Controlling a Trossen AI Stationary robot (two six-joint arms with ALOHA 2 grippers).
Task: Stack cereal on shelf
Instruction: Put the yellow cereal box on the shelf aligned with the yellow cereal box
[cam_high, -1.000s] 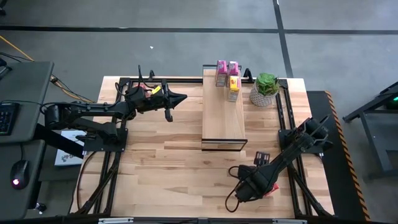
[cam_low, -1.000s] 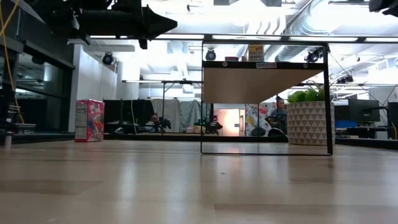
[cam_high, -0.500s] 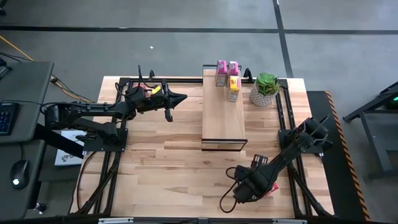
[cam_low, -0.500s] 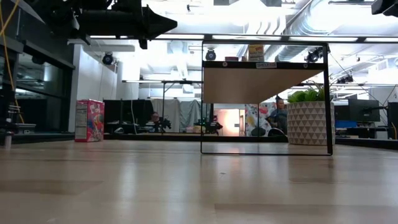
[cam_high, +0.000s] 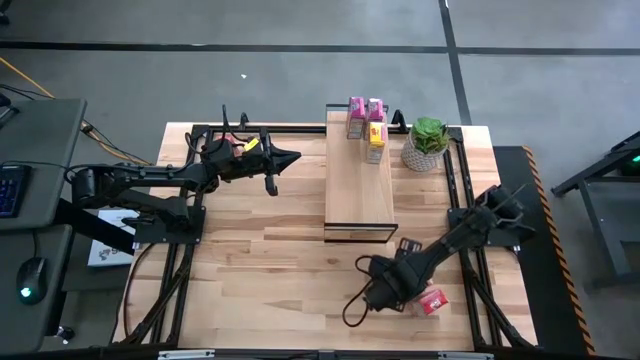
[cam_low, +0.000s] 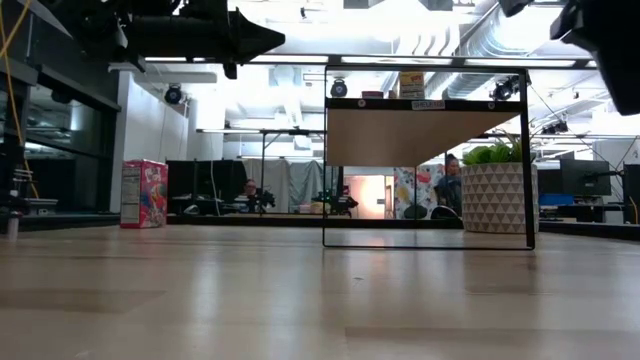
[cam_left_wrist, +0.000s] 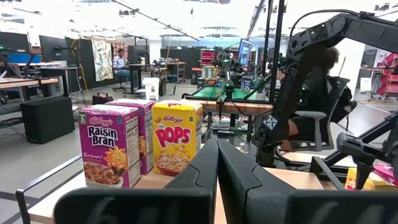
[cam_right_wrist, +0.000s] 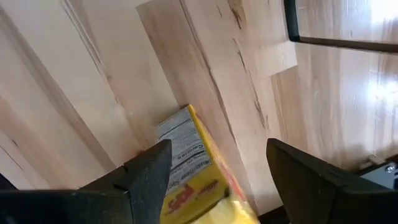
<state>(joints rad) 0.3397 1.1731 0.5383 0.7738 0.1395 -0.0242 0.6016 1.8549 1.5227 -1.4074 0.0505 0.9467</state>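
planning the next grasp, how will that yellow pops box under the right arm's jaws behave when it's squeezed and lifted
The yellow Pops box is a small cardboard carton, so probably light, with walls that could dent under a hard squeeze. Its printed faces look smooth, so it may slip in a loose grip. It seems to lie tilted between the open jaws of the right gripper, so it may swing as it lifts.
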